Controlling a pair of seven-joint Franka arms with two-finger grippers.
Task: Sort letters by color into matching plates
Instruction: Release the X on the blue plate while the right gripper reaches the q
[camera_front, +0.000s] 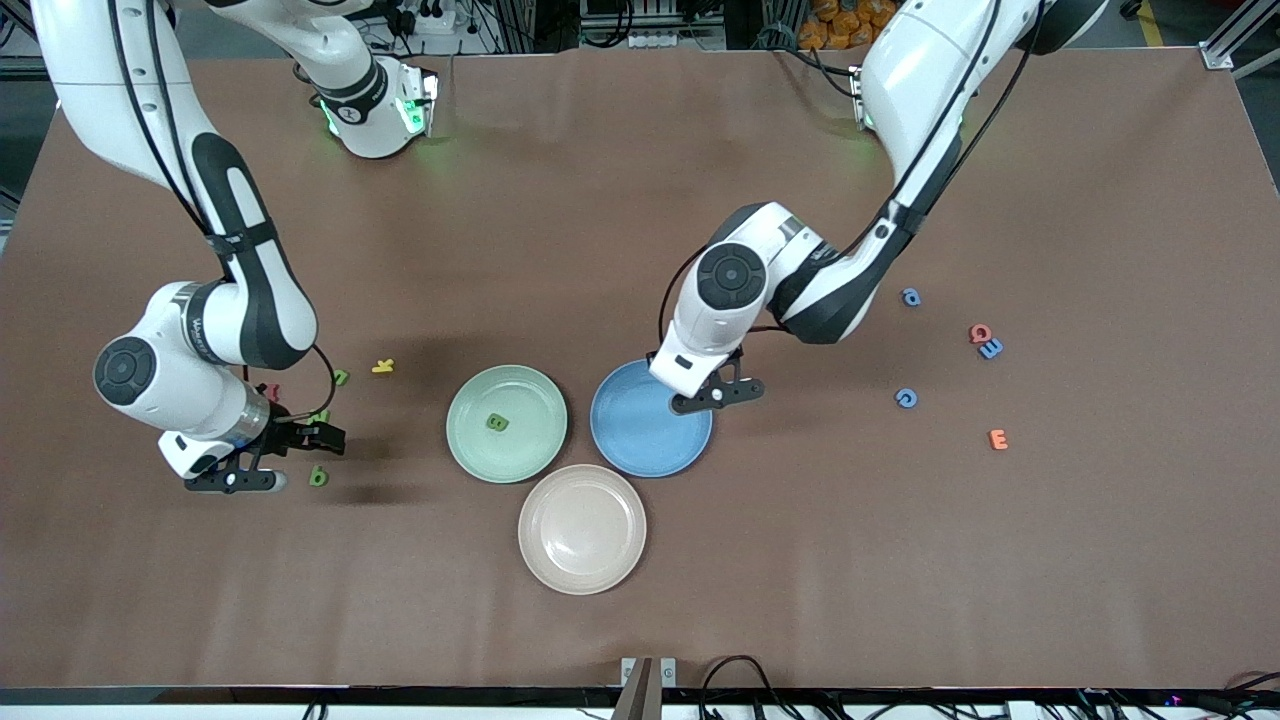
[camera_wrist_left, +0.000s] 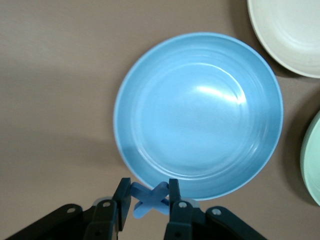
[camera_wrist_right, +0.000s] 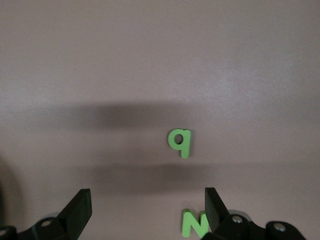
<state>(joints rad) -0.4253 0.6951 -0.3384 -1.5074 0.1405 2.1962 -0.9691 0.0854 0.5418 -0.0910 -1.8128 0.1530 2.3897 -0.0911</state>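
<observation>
Across the brown bench (camera_front: 640, 180) sit three round glossy plates: a mint green plate (camera_front: 507, 423) holding one green letter (camera_front: 497, 422), a blue plate (camera_front: 640, 430) beside it, and a beige plate (camera_front: 582, 529) nearest the front camera. Over the blue plate's rim, the left gripper (camera_wrist_left: 149, 197) pinches a blue X-shaped letter (camera_wrist_left: 150, 200). Toward the right arm's end, the right gripper (camera_wrist_right: 145, 210) hangs spread wide above a small green letter (camera_wrist_right: 180, 142) on the bench.

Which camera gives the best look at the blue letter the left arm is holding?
The left wrist view: the blue X-shaped letter sits pinched between the left gripper fingers, over the blue plate rim. In the front view the arm hides the letter. The right wrist view does not show it.
</observation>
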